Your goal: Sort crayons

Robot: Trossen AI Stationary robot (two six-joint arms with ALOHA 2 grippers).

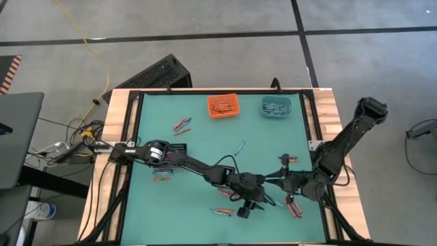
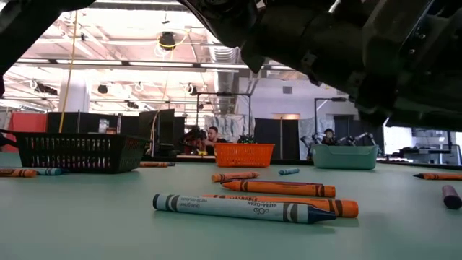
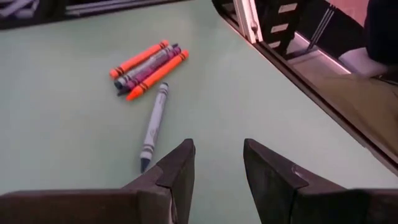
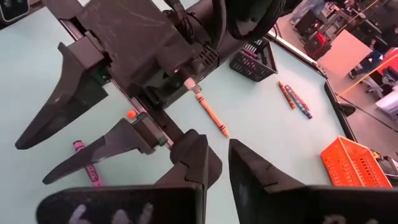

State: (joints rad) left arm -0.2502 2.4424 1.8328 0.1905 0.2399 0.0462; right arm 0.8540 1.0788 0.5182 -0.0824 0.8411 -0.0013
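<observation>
Hovering low over the near right part of the tabletop (image 1: 143,205), the left claw (image 3: 217,168) stands parted and empty, and just ahead of its fingertips lies one blue crayon (image 3: 153,126) with its long axis running away from the claw toward a touching cluster of four crayons (image 3: 147,67), two of them orange and one purple. The right claw (image 4: 217,155), also parted and empty, sits close beside it; farther back stand one orange bin (image 1: 222,106) and one teal bin (image 1: 276,106).
</observation>
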